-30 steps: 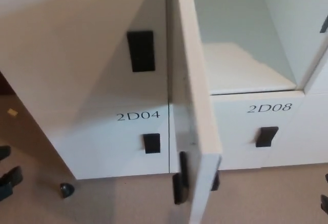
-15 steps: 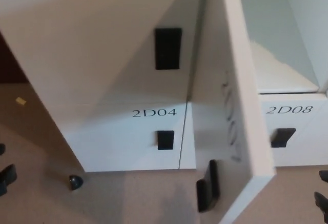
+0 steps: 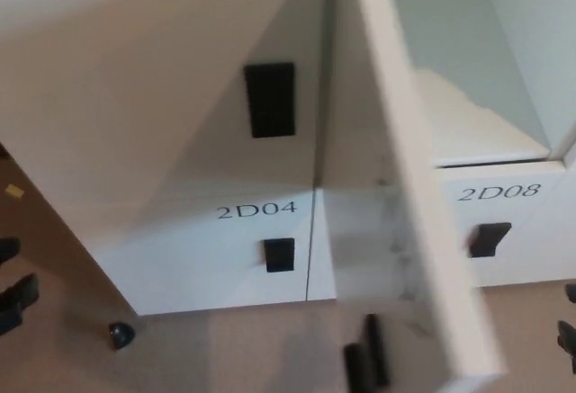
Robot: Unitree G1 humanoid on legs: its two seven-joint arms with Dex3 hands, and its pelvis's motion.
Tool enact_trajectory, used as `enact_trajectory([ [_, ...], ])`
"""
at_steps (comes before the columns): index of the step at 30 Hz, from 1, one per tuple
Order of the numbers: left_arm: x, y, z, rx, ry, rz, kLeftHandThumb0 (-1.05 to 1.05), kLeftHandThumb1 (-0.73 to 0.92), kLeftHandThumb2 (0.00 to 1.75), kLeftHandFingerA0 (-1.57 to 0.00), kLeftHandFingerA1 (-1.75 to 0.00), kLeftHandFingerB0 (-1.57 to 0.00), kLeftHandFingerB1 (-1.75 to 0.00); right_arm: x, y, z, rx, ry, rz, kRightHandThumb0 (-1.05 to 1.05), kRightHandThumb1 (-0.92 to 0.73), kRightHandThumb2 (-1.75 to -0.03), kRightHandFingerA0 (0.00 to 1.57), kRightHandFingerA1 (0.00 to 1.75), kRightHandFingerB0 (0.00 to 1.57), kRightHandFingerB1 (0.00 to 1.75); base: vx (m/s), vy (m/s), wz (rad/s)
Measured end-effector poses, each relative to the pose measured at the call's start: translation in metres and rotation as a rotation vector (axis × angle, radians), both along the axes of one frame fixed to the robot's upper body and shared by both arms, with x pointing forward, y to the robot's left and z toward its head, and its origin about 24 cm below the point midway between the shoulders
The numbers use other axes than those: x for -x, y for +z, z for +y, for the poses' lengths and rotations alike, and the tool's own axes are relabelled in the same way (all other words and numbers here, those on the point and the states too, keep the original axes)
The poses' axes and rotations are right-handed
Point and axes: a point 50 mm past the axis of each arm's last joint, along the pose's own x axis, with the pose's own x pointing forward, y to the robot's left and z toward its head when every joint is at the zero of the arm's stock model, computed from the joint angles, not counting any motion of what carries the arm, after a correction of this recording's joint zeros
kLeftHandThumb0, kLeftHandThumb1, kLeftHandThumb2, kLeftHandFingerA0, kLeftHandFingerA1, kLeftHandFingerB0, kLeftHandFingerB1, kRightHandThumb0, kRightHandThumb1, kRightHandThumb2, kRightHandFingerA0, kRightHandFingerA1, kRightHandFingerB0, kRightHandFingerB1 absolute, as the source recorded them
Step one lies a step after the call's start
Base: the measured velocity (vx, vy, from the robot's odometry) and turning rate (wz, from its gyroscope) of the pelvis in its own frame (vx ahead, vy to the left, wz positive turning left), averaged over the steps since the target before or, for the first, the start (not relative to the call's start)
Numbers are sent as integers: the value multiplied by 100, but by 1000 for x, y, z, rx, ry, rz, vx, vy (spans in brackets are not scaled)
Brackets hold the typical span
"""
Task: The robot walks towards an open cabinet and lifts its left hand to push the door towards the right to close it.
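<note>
We're facing the white cabinet door (image 3: 405,213) hanging open, both black hands (image 3: 16,296) barely peeking in, grip unreadable.

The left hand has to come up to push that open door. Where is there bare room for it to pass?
Free: the door's left face, between locker 2D03's handle and the door's edge, and the carpet below 2D04. Crowded: low on the door, where its own black handle sticks out. The left hand sits at the picture's left edge.
</note>
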Motion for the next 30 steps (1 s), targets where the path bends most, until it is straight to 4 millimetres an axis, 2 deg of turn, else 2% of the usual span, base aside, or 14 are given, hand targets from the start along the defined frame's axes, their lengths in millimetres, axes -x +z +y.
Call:
enact_trajectory([
  [8,0,4,5,-40,-6,8,-29,67,60,-60,-44,-40,-39,-3,-1,4,-4,15,1,-28,-70,-60,70,48,49,41,-23,161,10],
  [16,-2,5,0,-106,-63,13,-28,68,60,-59,-44,-40,-38,-6,2,3,1,17,-6,-27,-70,-60,70,49,49,42,1,-12,-1],
  [30,1,3,1,-116,-60,8,-30,66,59,-61,-44,-40,-39,-12,4,6,11,36,-10,-26,-71,-60,70,49,50,42,0,0,0],
])
